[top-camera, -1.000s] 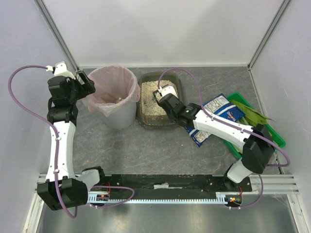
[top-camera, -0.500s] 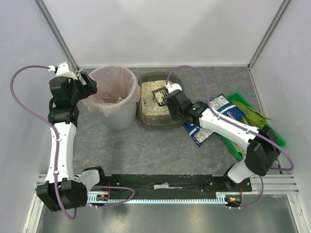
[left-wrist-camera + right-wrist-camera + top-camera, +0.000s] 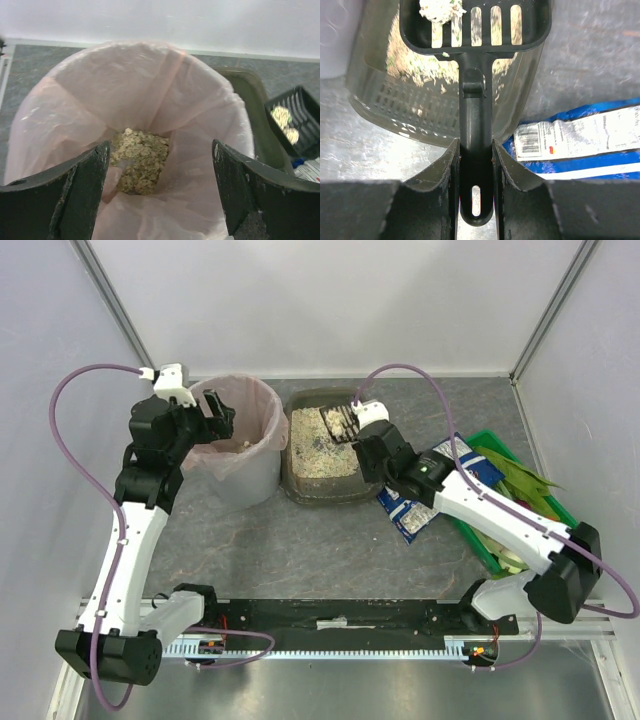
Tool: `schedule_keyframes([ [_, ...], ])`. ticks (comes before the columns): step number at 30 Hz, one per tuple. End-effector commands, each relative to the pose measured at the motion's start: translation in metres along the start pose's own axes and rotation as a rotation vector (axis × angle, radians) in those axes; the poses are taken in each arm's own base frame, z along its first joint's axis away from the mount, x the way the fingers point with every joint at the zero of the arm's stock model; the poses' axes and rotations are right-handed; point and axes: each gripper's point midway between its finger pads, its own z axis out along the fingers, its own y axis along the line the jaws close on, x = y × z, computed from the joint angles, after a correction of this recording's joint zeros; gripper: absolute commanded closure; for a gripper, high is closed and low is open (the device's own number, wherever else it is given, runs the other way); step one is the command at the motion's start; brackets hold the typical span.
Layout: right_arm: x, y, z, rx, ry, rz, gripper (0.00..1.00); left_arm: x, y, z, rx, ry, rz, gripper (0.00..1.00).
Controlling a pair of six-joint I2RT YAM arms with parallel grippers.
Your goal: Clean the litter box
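Right hand (image 3: 475,157) clamped on black scoop (image 3: 476,75) over litter box (image 3: 405,112). Left hand (image 3: 159,160) wide open, empty, above pink-lined bin (image 3: 75,100). Blue bag (image 3: 590,160), lower right: barcode (image 3: 530,140), print unreadable, cut off.

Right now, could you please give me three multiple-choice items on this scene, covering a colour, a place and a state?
1. The bin liner is: A blue, B pink, C green.
2. The scoop head hangs over: A the bin, B the green crate, C the litter box.
3. The right claw is: A open, B out of view, C shut on the scoop.
Answers: B, the liner shows pink; C, granules and the box's wall lie beneath it; C, both jaws clamp the handle.
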Motion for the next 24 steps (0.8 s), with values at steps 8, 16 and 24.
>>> schedule_keyframes([
  [8,-0.137,0.04,-0.091,0.078,-0.402,-0.244,1.0,-0.017,-0.019,-0.013,0.069,-0.073,0.039,0.11],
  [16,-0.167,0.082,-0.086,0.235,-0.467,-0.505,1.0,-0.016,0.015,-0.015,-0.107,-0.105,0.053,0.11],
  [24,-0.183,0.106,-0.08,0.406,-0.513,-0.661,1.0,-0.02,0.016,-0.019,-0.109,-0.14,0.039,0.11],
])
